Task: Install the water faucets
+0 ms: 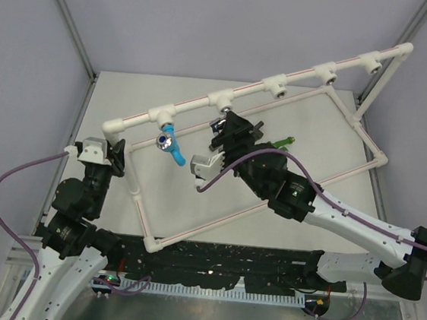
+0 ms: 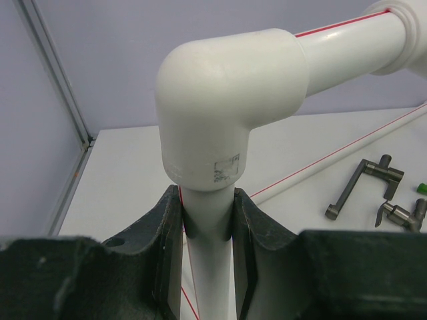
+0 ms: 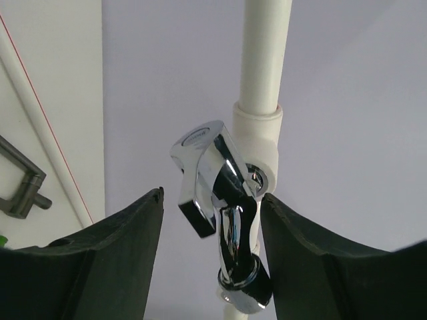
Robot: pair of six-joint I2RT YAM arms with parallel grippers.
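— Can you get in beside the chrome faucet (image 3: 213, 180)?
— Barely: your right fingers (image 3: 113, 267) flank it, only a sliver spare.
— And around it?
— The blue faucet (image 1: 169, 144) hangs near, the pipe frame (image 1: 298, 77) bars the back; grey and green faucets lie on the tabletop (image 1: 171, 201) below.

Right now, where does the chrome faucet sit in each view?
Top external: chrome faucet at centre, just under the top rail of the white pipe frame.
Left wrist: not in it.
Right wrist: centre, inside the right pincer.
Shared landmark: the white pipe frame.
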